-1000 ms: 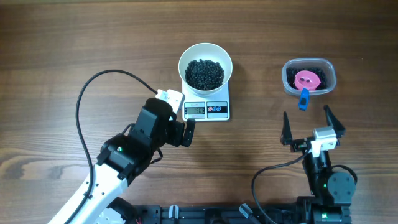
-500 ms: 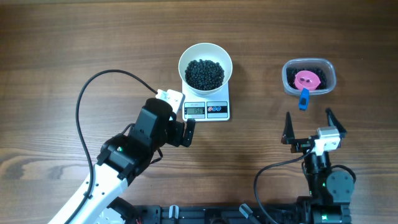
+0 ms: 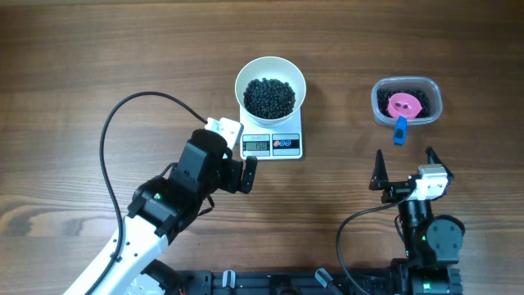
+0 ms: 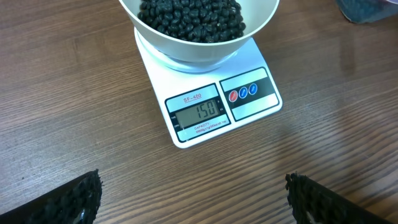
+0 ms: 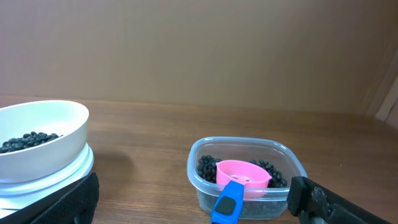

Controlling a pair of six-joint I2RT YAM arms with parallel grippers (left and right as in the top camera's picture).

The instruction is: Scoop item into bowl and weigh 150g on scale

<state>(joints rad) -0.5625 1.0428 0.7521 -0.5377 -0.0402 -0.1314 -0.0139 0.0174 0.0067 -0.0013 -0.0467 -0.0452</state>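
Retreating slightly, the right gripper (image 3: 404, 162) is open and empty — the left gripper (image 4: 193, 198) too; the scale (image 4: 251, 107) apparently shows 150 — weighing looks finished.

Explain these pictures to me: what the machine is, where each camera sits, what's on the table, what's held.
These are two robot arms at a wooden table, each ending in a two-fingered claw. One picture looks down from above; the other two come from cameras on the wrists, so the dark shapes at their bottom corners are the claws' own fingers. A white bowl of black beans sits on a kitchen scale whose display reads 150. To its right stands a clear tub with more beans and a blue-handled pink scoop. The left claw and right claw are both open and hold nothing.
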